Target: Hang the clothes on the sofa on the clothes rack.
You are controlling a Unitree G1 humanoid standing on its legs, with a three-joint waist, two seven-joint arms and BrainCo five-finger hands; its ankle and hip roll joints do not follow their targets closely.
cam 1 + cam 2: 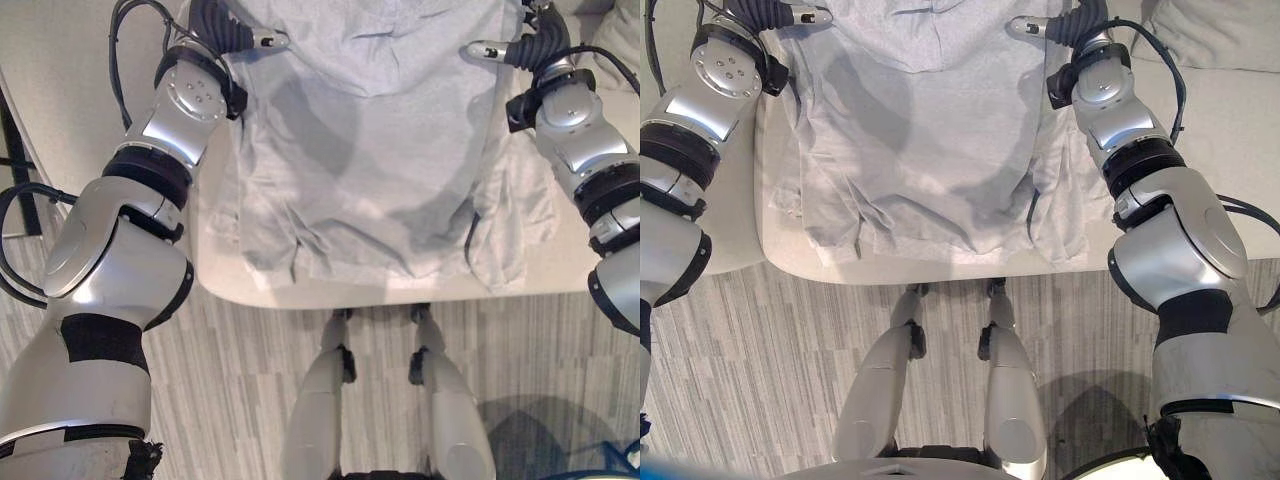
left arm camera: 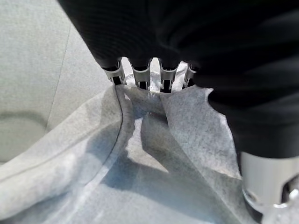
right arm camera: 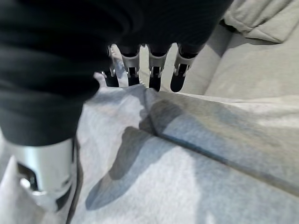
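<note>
- I have the shirt (image 1: 365,150) under both open hands: left hand (image 1: 225,30), right hand (image 1: 525,45).
- It lies between them, long axis running toward me over the sofa (image 1: 560,265).

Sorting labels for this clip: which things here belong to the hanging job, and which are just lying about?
Job:
light grey cotton T-shirt
left hand, open over one edge
right hand, open over the other edge
pale beige fabric sofa

Lying about:
pale cushion
grey striped floor

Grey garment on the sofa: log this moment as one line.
stage: not grasping | grey garment spread on sofa | left hand: open over cloth edge | right hand: open over cloth edge | not lifted
</note>
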